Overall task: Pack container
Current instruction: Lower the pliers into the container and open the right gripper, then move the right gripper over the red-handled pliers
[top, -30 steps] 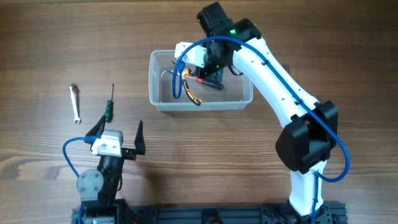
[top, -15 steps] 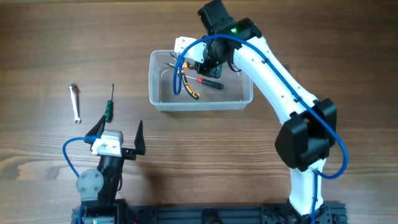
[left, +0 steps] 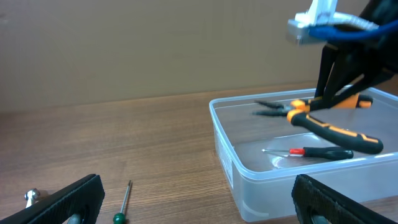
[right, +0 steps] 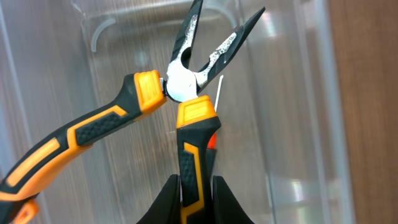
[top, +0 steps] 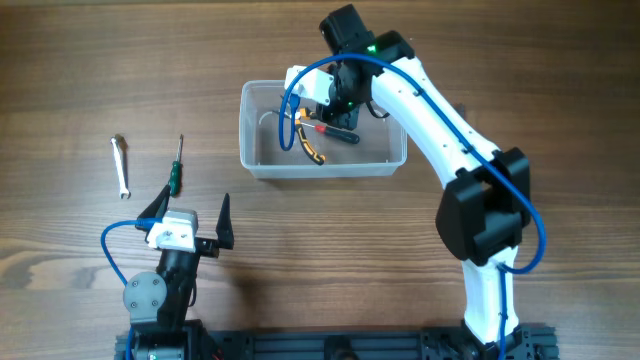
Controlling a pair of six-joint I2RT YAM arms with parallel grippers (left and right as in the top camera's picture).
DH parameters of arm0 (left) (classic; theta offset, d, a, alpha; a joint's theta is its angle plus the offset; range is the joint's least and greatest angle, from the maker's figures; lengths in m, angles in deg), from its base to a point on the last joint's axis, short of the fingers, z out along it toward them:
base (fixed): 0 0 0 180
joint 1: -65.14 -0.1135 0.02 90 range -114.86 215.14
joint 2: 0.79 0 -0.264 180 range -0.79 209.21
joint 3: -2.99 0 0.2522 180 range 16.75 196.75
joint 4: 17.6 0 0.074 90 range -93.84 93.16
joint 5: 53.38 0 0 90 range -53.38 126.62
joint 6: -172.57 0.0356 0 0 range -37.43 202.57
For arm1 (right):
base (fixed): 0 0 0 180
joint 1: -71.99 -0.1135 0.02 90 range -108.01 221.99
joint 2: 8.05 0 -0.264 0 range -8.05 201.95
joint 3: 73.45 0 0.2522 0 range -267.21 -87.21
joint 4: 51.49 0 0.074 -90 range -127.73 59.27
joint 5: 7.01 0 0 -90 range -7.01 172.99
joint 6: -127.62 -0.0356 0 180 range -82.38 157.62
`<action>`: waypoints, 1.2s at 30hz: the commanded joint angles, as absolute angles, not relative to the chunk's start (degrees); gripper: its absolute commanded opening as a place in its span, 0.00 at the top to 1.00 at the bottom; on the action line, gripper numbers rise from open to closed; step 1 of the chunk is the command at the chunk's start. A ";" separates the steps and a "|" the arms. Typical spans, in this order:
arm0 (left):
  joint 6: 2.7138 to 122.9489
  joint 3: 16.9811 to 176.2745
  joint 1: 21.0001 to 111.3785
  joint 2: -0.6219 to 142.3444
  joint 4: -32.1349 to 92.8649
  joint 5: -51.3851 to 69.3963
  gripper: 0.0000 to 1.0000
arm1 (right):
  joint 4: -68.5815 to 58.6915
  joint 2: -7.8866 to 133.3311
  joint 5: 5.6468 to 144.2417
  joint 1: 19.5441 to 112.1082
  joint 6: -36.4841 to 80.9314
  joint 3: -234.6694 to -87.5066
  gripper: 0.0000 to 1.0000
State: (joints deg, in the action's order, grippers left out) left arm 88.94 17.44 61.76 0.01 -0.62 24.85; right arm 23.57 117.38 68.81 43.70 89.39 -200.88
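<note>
The container (top: 248, 150) is a clear tub at the table's middle back, also seen in the left wrist view (left: 225, 140). My right gripper (top: 331, 104) reaches into it, shut on one handle of the orange-and-black pliers (right: 187, 84). The pliers (left: 329, 121) hang inside the tub with handles spread and jaws apart. In the right wrist view the fingers (right: 166, 199) clamp that handle from both sides around the right gripper (right: 196, 186). A red-handled screwdriver (top: 337, 133) lies on the tub floor. My left gripper (top: 191, 216) stands open near the front left, holding nothing.
A green-handled screwdriver (top: 176, 171) and a small silver wrench (top: 120, 166) lie on the wood left of the tub, just beyond the left gripper (left: 199, 205). The right arm's white links (top: 440, 130) stretch over the table's right half.
The right gripper with the pliers moved slightly down inside the tub. The left arm has not moved.
</note>
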 commanded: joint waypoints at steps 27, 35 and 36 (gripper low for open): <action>89.64 17.07 62.13 -0.36 -0.57 25.16 0.00 | 18.39 120.09 69.64 43.87 84.28 -195.98 0.23; 89.64 17.07 62.16 -0.36 -0.57 25.16 0.00 | 19.85 119.32 76.24 45.77 78.29 -206.12 0.14; 89.64 17.07 62.16 -0.36 -0.55 25.16 0.00 | 20.27 119.17 78.54 46.25 77.04 -207.85 0.08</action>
